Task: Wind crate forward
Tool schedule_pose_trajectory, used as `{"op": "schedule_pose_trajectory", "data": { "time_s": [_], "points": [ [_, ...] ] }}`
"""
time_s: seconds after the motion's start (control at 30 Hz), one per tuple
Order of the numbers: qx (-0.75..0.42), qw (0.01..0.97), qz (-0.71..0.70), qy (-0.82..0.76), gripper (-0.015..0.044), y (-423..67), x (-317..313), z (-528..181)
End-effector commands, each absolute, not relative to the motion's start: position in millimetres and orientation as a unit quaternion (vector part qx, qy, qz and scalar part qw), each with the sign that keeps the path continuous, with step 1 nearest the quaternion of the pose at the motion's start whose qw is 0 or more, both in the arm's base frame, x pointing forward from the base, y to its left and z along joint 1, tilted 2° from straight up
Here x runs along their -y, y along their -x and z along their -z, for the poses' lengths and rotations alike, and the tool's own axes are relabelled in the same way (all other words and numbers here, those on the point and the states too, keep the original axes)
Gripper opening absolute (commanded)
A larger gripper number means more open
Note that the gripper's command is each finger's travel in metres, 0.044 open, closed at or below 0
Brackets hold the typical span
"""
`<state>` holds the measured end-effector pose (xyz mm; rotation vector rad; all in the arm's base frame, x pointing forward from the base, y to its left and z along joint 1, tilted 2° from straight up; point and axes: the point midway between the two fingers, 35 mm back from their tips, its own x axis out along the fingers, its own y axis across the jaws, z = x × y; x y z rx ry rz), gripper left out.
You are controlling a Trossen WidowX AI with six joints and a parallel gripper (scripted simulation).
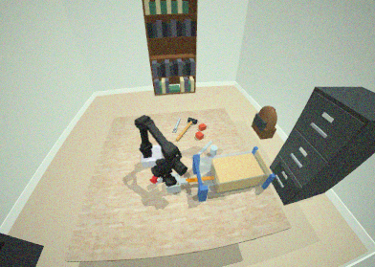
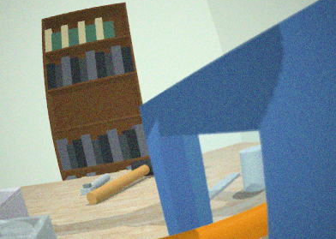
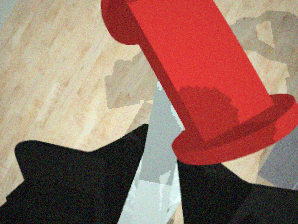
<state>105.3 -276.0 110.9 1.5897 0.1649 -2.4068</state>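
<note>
In the hand (image 3: 160, 165), winch handle (image 3: 150, 165), red grip (image 3: 200, 75) slanting away up-left.

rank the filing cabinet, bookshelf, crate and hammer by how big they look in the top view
1. filing cabinet, though it sits nearest the camera's edge, which may inflate it
2. bookshelf, close behind
3. crate
4. hammer, clearly the smallest
</note>
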Motion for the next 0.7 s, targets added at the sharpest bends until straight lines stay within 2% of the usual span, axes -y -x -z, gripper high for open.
{"op": "schedule_pose_trajectory", "data": {
  "time_s": [0.0,0.67],
  "points": [
    [-0.05,0.129,0.827,-0.546,0.0,-107.2,279.4,-119.6],
    [-0.05,0.129,0.827,-0.545,0.0,-105.5,278.1,-120.1]
  ]
}}
